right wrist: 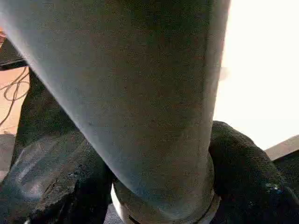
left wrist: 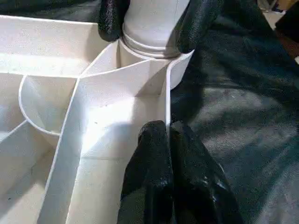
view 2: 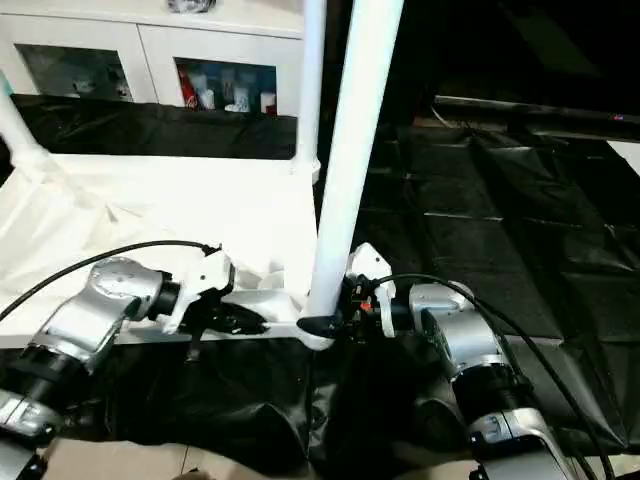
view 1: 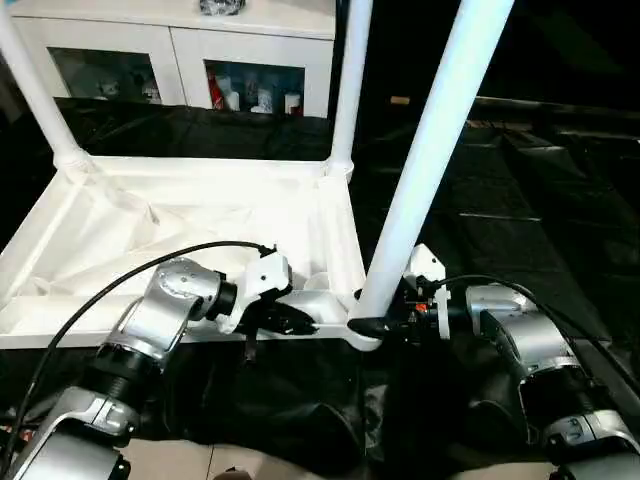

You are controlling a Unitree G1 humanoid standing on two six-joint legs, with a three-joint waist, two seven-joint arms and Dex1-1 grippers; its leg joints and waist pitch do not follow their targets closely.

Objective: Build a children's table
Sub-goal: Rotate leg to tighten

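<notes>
The children's table top (view 1: 150,220) lies upside down on a black cloth, ribbed underside up. Two legs stand upright in its far corners, one at the left (view 1: 30,90) and one at the right (view 1: 350,80). A third leg (view 1: 440,130) rises from the near right corner socket (left wrist: 149,51), leaning slightly right. My right gripper (view 1: 368,325) is shut on this leg's base, one black finger (left wrist: 110,18) on each side. My left gripper (left wrist: 170,140) is shut on the thin rim wall (left wrist: 166,98) of the top, just left of that corner.
A white cabinet with glass doors (view 1: 180,60) stands behind the table top. Black cloth (view 1: 520,200) covers the surface to the right and front. A black cable (view 1: 100,290) arcs over my left forearm. Pale floor (view 1: 200,465) shows at the near edge.
</notes>
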